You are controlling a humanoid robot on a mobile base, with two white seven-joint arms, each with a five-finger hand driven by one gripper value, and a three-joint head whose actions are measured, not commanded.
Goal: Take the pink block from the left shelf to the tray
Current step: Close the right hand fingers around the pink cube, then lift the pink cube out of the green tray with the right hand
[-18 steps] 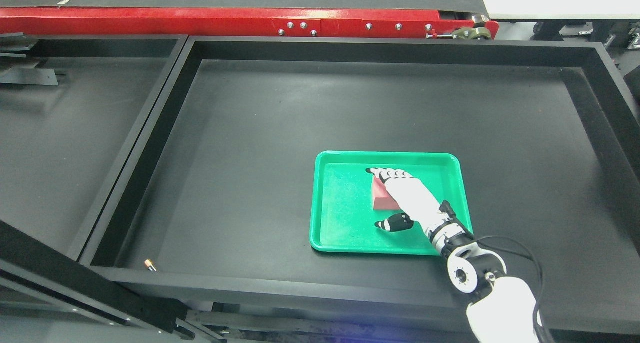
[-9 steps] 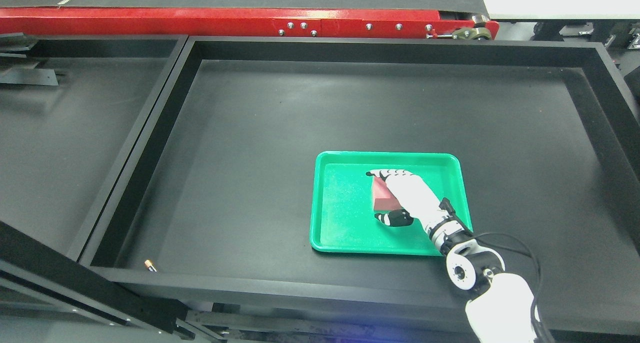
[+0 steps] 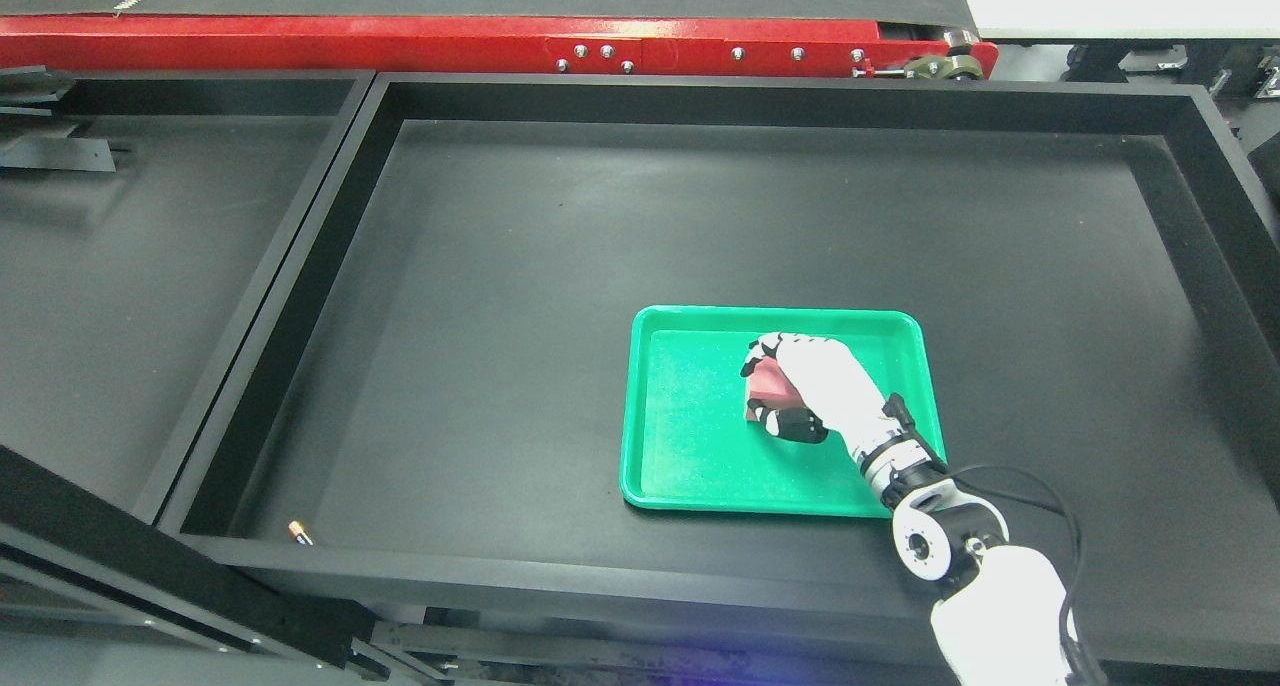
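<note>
**Pink block in the tray, robot hand closed around it**

Head view: The right robot hand [image 3: 790, 391] reaches in from the lower right and sits inside the green tray [image 3: 690, 466], a little right of the tray's middle. Its fingers [image 3: 765, 346] curl over the far side of the pink block [image 3: 768, 384] and the dark thumb [image 3: 790, 426] presses in from the near side, so the block is gripped between them. Only a small patch of pink shows past the knuckles; the block lies directly under and just left of the palm. Its long axis cannot be made out, because the hand covers most of it. Whether the block rests on the tray floor or is held just above it also cannot be told.

Judged from this, the hand has just closed on the block, and what remains is lifting it out of the tray. The tray's right rim is near the wrist, its far rim is close beyond the fingertips, and the widest bare floor lies to the left. The tray sits on the black tabletop [image 3: 560, 246], well clear of the raised frame all round. The left arm is not in view.
</note>
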